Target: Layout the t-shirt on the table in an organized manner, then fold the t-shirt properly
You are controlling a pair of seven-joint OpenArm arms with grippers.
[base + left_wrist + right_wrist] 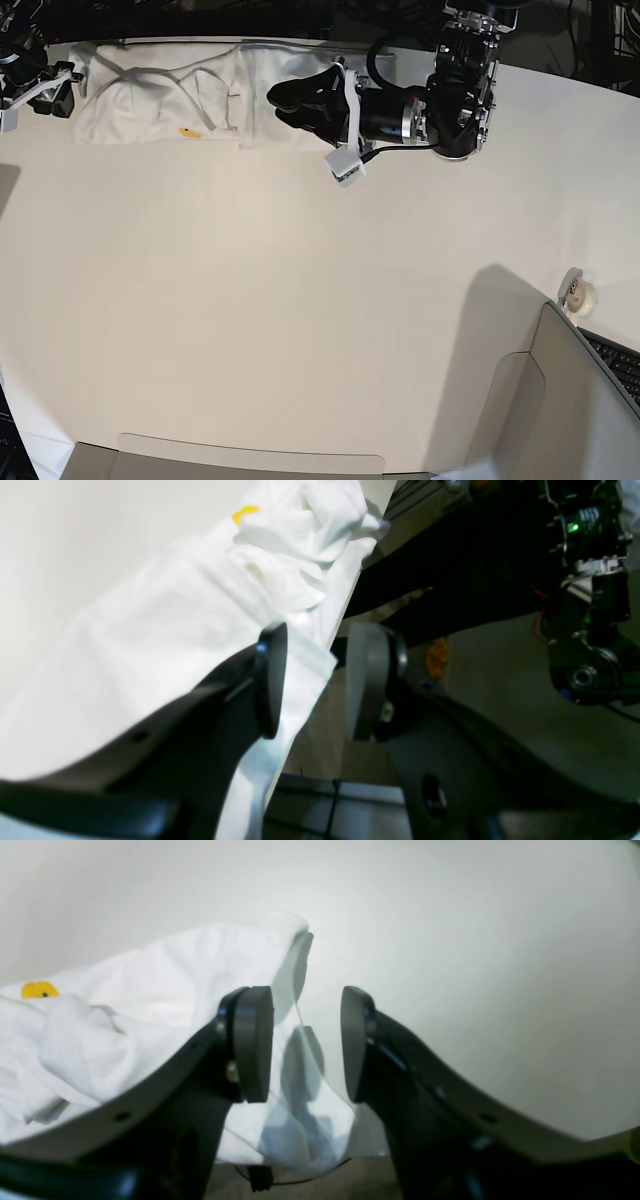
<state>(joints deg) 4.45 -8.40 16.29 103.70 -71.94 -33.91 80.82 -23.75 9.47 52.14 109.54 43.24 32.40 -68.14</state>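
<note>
One t-shirt (160,95) lies bunched in a strip along the top edge of the table (300,320), its long axis running left to right across the upper left of the base view. At its left end sits the right gripper (306,1042), jaws apart over a cloth corner, gripping nothing. At its right end, upper centre, the left gripper (312,680) also stands parted beside the hem.

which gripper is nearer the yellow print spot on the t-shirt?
Left. In the base view the left gripper sits high over the t-shirt's right part, to the right of the yellow print spot; the right gripper is at the shirt's far end, farther off.
</note>
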